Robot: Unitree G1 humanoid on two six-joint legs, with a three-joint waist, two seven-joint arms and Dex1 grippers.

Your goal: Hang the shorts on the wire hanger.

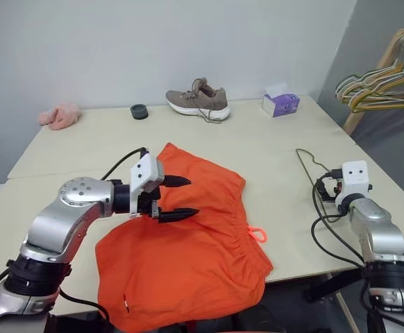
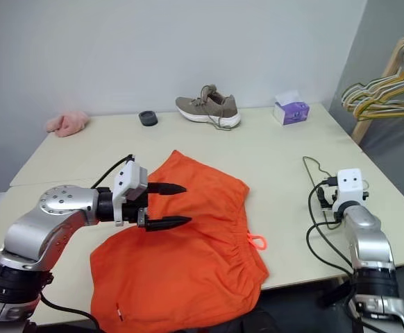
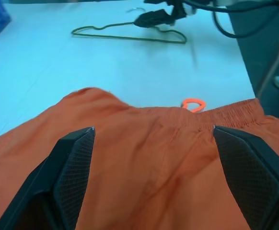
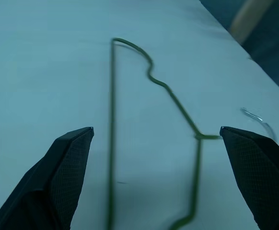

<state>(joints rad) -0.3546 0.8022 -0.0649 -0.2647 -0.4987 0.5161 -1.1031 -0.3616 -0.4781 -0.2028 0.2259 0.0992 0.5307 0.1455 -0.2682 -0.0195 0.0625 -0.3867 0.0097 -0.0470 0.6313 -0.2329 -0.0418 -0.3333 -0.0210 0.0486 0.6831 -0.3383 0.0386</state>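
While nothing is yet gripped, hovers over the shorts [image 1: 188,243]: left tool [image 1: 180,198], black fingers spread wide and empty, pointing sideways across the orange fabric toward the right-hand side of the table [image 1: 271,149]. Directly beneath and ahead of that tool, lies flat, one end drooping past the near table edge; past the fingertips, gathered waistband, and beyond it the pink-orange drawstring loop [image 1: 257,234], just off the fabric. Well behind the tool, along the far edge: pink cloth [image 1: 60,116], black round object [image 1: 139,111], shoe [image 1: 198,101], tissue box [image 1: 280,103].

Further right, lies the wire hanger [image 4: 149,120] on bare table, right tool [image 4: 156,177] poised over it with fingers equally wide, straddling the thin green wire, holding nothing; hook [image 4: 257,120] off to one side of that tool. Beyond the table corner, bunched hangers [image 1: 379,87] on a rack, well apart.

Likely step: reaching for hanger first, then shorts. Risks, as judged: thin wire flat on the table slipping out from between closing fingers, or skidding away if nudged first; a tool closing too high over the wire and catching nothing; left fingers pinching a single layer mid-panel rather than the waistband, leaving the shorts bunched; overhanging fabric dragging the garment off the near edge once lifted or tugged.
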